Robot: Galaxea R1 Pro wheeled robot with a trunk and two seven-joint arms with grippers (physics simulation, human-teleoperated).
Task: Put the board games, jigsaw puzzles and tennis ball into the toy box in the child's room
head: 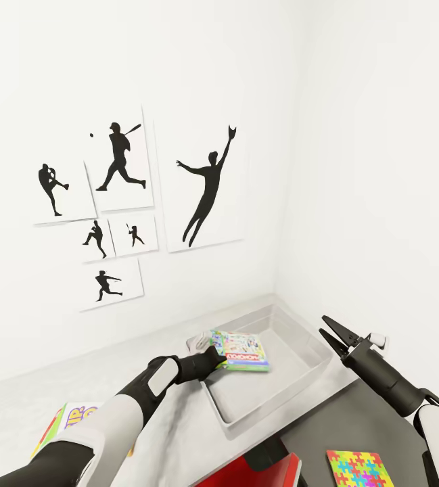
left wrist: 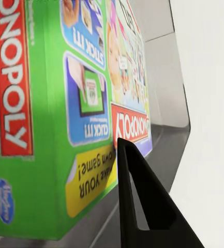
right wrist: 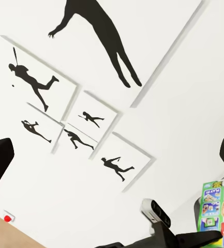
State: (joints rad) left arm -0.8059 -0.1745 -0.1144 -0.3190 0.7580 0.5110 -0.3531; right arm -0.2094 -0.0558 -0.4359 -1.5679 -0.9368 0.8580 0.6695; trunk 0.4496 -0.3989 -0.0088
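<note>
At far left a yellow-green game box (head: 67, 421) lies on the table (head: 16, 406), half hidden by the left forearm. The left gripper (head: 204, 353) reaches over the left wall of the toy box (head: 300, 379), and the Monopoly box (head: 243, 350) lies just beyond its fingers, inside the bin and tilted on that left wall, long axis running away toward the right. In the left wrist view one dark finger (left wrist: 143, 201) stands beside the green edge of the game (left wrist: 44, 129); the other finger is out of frame, so whether it grips or has let go I cannot tell. Further right the right gripper (head: 336, 336) hovers past the bin's end, jaws spread, holding nothing. Lower right a puzzle (head: 356, 469) lies on a dark surface, nearer the right arm, its lower edge cut off
</note>
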